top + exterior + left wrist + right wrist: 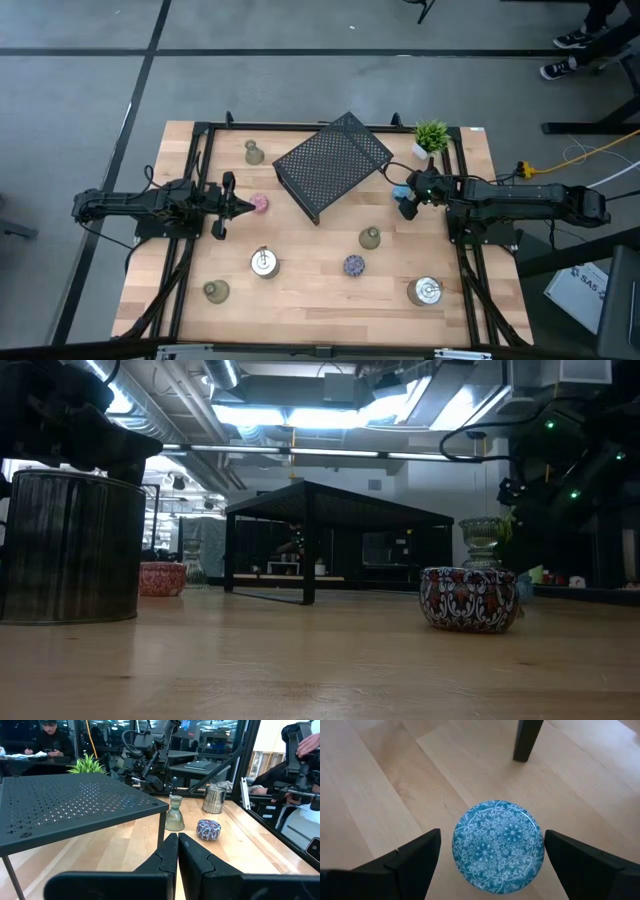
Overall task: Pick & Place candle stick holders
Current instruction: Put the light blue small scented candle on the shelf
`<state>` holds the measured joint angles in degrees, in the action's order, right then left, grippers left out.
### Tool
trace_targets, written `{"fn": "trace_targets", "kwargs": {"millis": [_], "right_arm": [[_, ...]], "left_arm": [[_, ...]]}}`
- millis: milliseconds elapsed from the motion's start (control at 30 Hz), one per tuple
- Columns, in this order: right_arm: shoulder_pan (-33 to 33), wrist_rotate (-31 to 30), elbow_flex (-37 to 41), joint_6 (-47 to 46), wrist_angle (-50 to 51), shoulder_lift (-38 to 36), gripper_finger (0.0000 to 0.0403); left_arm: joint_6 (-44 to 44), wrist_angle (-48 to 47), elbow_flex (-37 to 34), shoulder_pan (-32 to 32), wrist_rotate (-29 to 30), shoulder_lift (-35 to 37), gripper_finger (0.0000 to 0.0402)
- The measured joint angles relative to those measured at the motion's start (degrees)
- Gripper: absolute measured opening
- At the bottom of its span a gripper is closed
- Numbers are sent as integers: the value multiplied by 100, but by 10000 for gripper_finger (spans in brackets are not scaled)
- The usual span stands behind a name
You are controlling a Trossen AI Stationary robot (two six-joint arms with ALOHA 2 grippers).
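Observation:
My right gripper [405, 202] is open and points down over the blue patterned holder [495, 845], which stands on the table near the rack's right leg. Its fingers stand on either side of the holder without touching it. My left gripper [238, 206] is shut [177, 852], level above the table, with its tip just left of the pink holder [259, 203]. The pink holder is hidden in the left wrist view. Olive glass holders [370, 238] [253, 152] [215, 291], silver ones [263, 262] [425, 291] and a purple cup [354, 265] stand on the table.
The black mesh rack [333, 163] stands at the table's far middle, with one leg [526, 740] close to the blue holder. A potted plant [431, 137] is at the far right. People sit beyond the table in the left wrist view.

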<state>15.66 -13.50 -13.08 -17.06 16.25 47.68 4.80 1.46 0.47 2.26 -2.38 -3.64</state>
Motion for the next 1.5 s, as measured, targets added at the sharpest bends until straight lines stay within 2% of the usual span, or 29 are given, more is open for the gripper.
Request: {"fn": "trace_targets", "kwargs": {"millis": [667,1100,1500], "right_arm": [[4,-195,-9,-54,-555,1025,358],[7,-299,-11,-113,-631,1049,310],[2,-283,-59,-116,-583,1038,311]], "left_arm": [[0,0,0,-1,-1,0,8],[0,2,0,-1,-1,0,8],[1,1,0,0,-1,0,7]]}}
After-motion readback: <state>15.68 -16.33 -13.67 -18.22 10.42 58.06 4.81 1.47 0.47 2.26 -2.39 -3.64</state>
